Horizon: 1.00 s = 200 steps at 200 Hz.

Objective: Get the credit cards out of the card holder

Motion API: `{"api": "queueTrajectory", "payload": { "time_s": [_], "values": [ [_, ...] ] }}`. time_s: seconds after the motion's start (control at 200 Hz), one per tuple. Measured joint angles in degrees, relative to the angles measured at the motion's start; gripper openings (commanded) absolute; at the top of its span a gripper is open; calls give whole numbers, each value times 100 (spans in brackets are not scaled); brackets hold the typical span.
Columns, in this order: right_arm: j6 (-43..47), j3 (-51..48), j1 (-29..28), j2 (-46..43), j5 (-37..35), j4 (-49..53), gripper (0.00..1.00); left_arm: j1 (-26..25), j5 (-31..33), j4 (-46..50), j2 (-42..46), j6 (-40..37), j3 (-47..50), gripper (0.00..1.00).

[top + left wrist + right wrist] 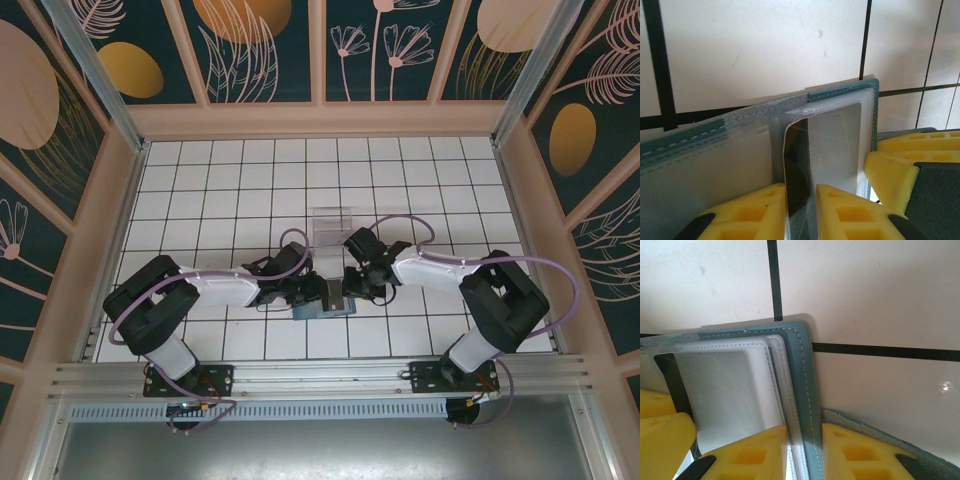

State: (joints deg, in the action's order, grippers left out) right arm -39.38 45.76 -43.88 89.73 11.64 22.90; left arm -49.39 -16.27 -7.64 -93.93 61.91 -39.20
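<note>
The wallet (322,306) is sitting towards the near side of the table (230,180), midway between the two arm bases, with my hands meeting over it from either side. It is spreading open, its teal stitched cover outermost and clear plastic sleeves showing inside. A card (796,170) with a dark band is standing among the sleeves, its rounded top corner rising just above the wallet's fold.

My left hand (801,215) is closing on this card, one yellow finger (850,212) on either side of it. My right hand (805,450) is pinching the wallet, its pads pressing together on the teal cover and the white sleeve edges just inside it. In the left wrist view a finger of my right hand is showing just beside the wallet's right edge.

A clear tray (330,222) is standing on the table beyond the wallet, apart from both hands.
</note>
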Motion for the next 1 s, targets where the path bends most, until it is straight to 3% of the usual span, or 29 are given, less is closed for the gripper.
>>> {"api": "queueTrajectory", "payload": {
  "time_s": [1.001],
  "values": [
    [-13,0,0,0,-2,2,22,0,291,195,723,26,299,3]
  ]
}}
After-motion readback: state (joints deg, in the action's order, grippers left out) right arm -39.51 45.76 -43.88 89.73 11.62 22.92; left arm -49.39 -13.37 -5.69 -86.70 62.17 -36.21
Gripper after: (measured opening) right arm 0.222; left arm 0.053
